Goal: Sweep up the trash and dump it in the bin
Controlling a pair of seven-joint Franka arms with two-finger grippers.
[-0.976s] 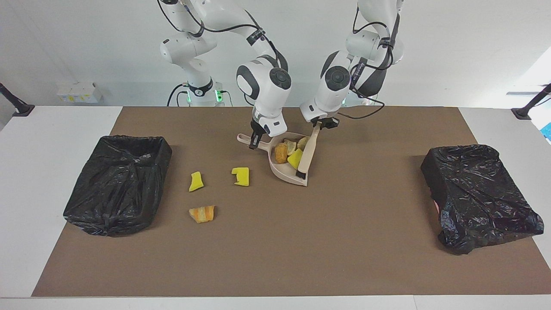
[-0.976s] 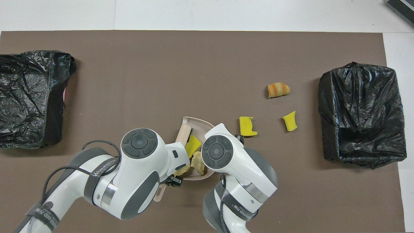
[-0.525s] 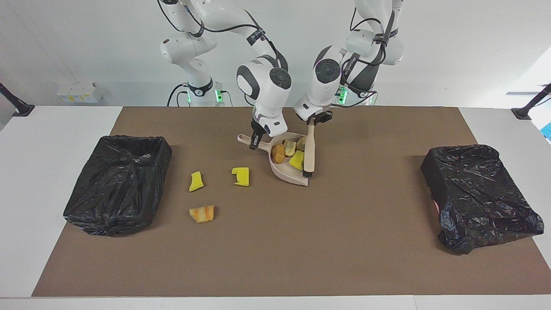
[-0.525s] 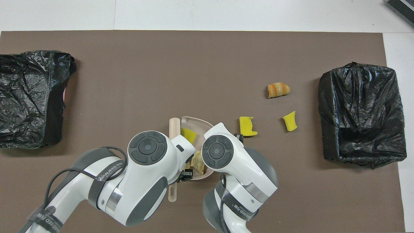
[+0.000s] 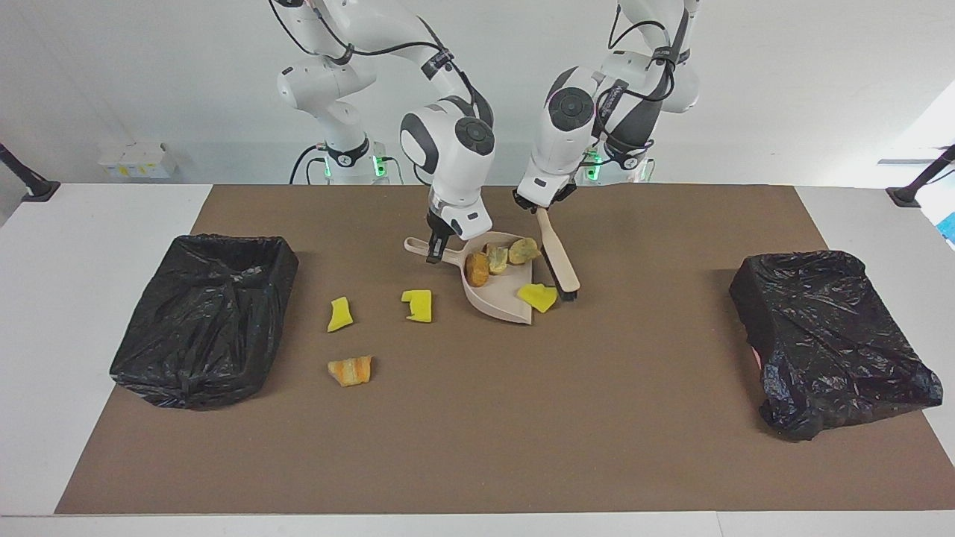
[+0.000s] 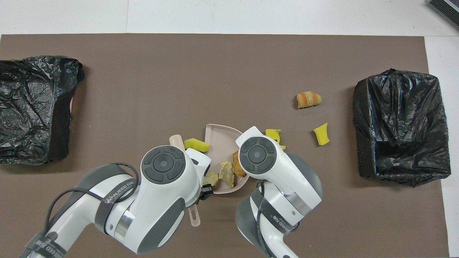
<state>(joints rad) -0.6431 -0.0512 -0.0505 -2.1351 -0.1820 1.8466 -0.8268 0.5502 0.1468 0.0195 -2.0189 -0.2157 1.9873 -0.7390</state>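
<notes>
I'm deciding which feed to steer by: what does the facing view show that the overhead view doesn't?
Facing view only: the right tool shut on the dustpan's handle and the left tool shut on the brush; from above the arms hide both grips.

Overhead view only: the brush's handle end poking out under the left arm.

Both: three scraps in the dustpan, a yellow scrap at its mouth beside the brush, three loose scraps toward the right arm's bin.

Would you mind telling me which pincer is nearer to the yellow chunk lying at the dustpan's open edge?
Left. The left pincer holds the brush, whose head sits right beside the yellow chunk. The right pincer grips the dustpan handle, across the pan from it.
</notes>
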